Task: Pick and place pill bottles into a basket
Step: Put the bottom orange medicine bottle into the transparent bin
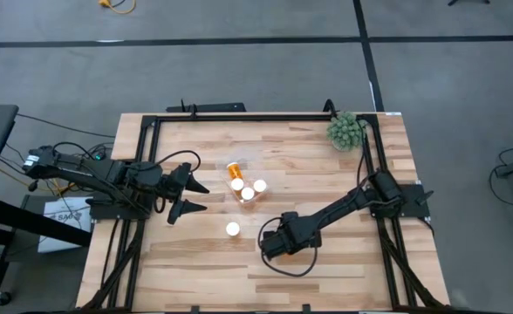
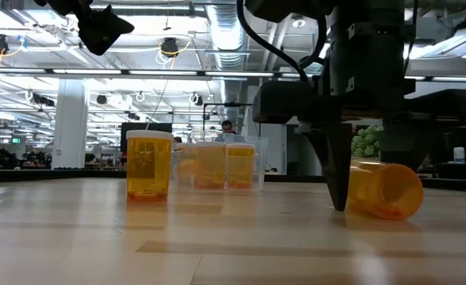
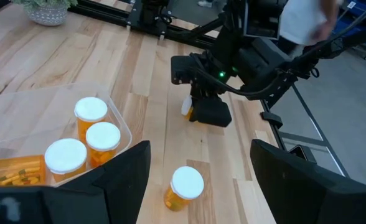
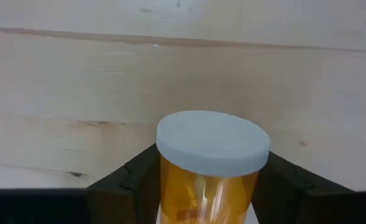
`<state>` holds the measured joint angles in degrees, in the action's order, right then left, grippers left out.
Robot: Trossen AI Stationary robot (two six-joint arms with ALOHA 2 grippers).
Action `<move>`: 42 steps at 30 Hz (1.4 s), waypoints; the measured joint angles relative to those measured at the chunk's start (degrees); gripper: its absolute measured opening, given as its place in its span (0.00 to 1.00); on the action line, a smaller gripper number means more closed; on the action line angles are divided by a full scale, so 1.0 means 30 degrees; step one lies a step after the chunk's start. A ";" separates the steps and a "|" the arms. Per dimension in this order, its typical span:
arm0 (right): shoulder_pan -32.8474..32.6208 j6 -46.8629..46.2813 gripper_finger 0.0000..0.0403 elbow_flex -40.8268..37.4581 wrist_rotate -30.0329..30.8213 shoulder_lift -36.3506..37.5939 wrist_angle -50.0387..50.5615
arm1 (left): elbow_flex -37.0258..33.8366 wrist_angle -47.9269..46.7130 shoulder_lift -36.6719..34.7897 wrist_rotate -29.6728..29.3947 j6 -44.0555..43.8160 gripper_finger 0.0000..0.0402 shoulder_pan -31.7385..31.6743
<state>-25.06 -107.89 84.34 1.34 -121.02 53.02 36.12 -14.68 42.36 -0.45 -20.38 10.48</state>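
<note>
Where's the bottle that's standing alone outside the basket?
In the high view, the lone pill bottle stands below the basket, between the left gripper and right gripper.

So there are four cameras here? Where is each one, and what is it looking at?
High view: above, straight down on the table; both arms show.
Low view: at tabletop height, looking across; right hand comes down beside a lying bottle.
Left wrist view: looks past the left hand's open fingers at the basket and the right arm.
Right wrist view: close on that lying bottle between its fingers.
High and left wrist views share the lone upright bottle.
</note>
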 joint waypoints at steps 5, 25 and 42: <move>-0.0001 0.0129 0.48 0.0316 0.0239 -0.0072 0.0367 | 0.0000 -0.0005 -0.0001 -0.0012 0.0000 0.66 0.0005; 0.1126 0.3704 0.45 0.1956 0.1221 0.0087 0.1718 | 0.0000 0.0001 0.0004 -0.0080 -0.0102 0.66 0.0003; 0.4859 1.3384 0.45 0.7717 0.5585 0.0127 0.7059 | 0.0000 0.0041 0.0004 -0.1133 -0.0146 0.66 0.0000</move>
<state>-10.48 -67.74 107.49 18.10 -120.64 74.20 36.12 -14.56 42.37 -3.85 -20.82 10.48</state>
